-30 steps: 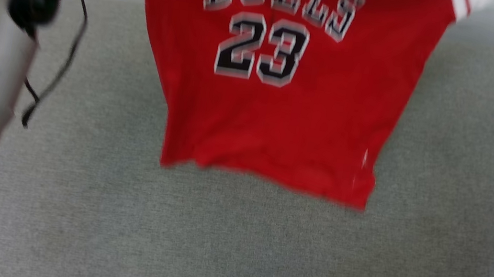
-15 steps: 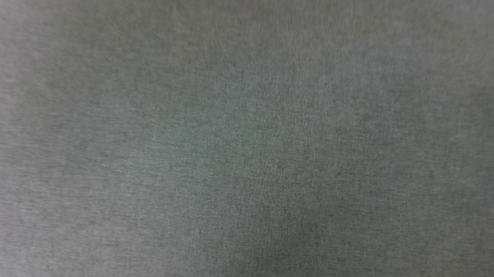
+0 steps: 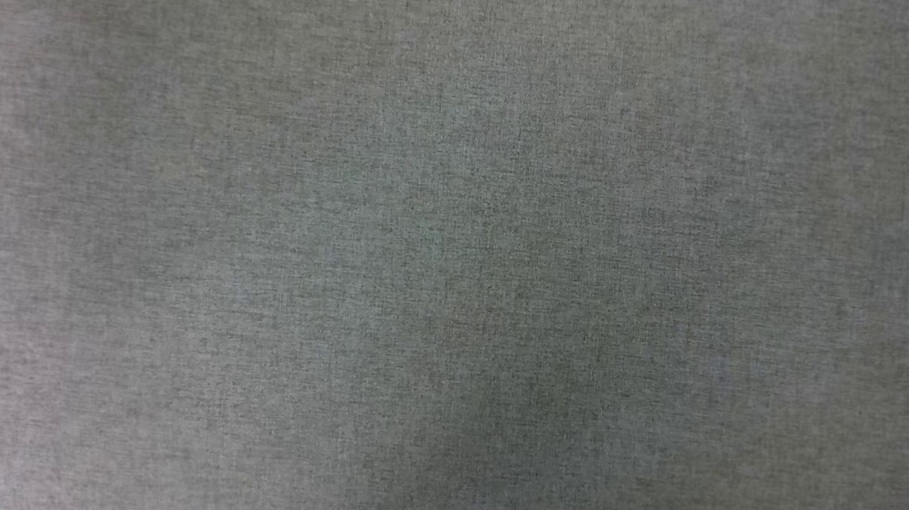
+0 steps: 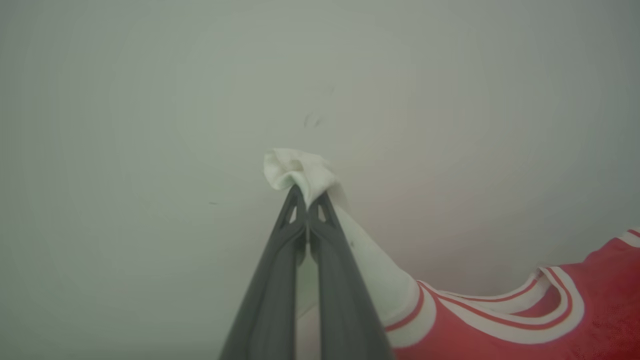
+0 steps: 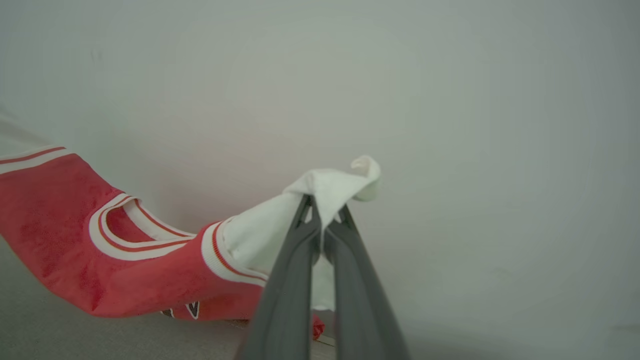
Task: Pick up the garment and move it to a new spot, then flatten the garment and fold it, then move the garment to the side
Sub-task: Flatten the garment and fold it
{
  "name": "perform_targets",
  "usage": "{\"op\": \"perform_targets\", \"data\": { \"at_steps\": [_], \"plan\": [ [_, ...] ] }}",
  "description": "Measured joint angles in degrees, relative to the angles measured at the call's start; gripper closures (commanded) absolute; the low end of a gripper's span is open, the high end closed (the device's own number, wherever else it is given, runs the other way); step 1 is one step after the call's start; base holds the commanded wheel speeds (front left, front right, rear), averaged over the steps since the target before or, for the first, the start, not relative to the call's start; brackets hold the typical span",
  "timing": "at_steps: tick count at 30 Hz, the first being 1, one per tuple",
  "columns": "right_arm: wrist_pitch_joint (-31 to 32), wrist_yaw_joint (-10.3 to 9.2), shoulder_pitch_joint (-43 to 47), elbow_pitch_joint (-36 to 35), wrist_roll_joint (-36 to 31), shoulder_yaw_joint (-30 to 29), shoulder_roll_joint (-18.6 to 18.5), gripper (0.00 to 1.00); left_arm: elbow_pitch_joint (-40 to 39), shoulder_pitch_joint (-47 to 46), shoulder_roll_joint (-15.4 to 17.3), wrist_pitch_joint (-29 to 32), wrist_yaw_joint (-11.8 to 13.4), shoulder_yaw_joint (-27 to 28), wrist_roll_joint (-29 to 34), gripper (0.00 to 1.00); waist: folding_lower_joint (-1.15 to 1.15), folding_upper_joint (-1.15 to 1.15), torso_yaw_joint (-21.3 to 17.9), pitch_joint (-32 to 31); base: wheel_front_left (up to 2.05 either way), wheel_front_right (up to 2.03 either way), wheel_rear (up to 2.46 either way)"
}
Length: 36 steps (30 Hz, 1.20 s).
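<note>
Lower right, left wrist frame: red jersey-style T-shirt [image 4: 607, 300], white sleeves, hung between left gripper [image 4: 306, 194] and right gripper [image 5: 322, 202], jaws clamped on sleeve tips. Advice: lower evenly, taut, onto grey fabric surface [image 3: 454, 255].

Left hand [image 4: 309, 196] and right hand [image 5: 324, 206] each clamp shut on the garment [image 4: 600, 310].

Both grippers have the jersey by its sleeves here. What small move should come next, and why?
Probably lower both arms together, keeping the garment spread. The left gripper and right gripper each pinch a white sleeve, and the head camera looks onto the grey surface.
</note>
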Motion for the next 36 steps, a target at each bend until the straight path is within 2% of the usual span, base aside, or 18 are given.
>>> {"op": "perform_targets", "data": {
  "at_steps": [9,15,21,26,31,36],
  "plan": [
    [-3.6,0.00,11.8,2.0,5.9,6.3,-0.8,1.00,2.1,11.1,-1.7,-0.9,-1.9,1.3,-3.1,1.00,-0.01,0.00,0.2,-3.8,0.00,0.00,0.00],
    [-6.4,0.00,26.4,-2.2,10.7,8.2,-2.8,1.00,-4.1,26.6,-2.0,-1.0,-2.1,4.6,-4.8,1.00,-0.02,0.00,0.3,-9.2,0.00,0.00,0.00],
    [-7.0,0.00,42.5,-8.2,14.1,8.5,-4.1,1.00,-17.1,48.6,-3.6,-1.1,0.8,9.9,-5.1,1.00,-0.02,0.00,0.0,-15.5,0.00,0.00,0.00],
    [-7.6,0.00,55.6,-14.9,14.5,5.1,-6.0,1.00,-27.6,64.5,-5.0,-1.1,3.5,12.3,-3.6,1.00,-0.02,0.00,0.0,-20.5,0.00,0.00,0.00],
    [-6.0,0.00,70.1,-22.0,13.3,-0.5,-5.4,1.00,-34.5,77.7,-5.4,-1.1,6.0,12.7,-2.9,1.00,-0.03,0.00,0.4,-25.1,0.00,0.00,0.00],
    [-1.9,0.00,84.9,-30.9,10.5,-7.4,-2.5,1.00,-41.1,89.3,-5.4,2.0,9.6,11.5,-2.6,1.00,-0.03,0.00,1.1,-29.0,0.00,0.00,0.00]
  ]
}}
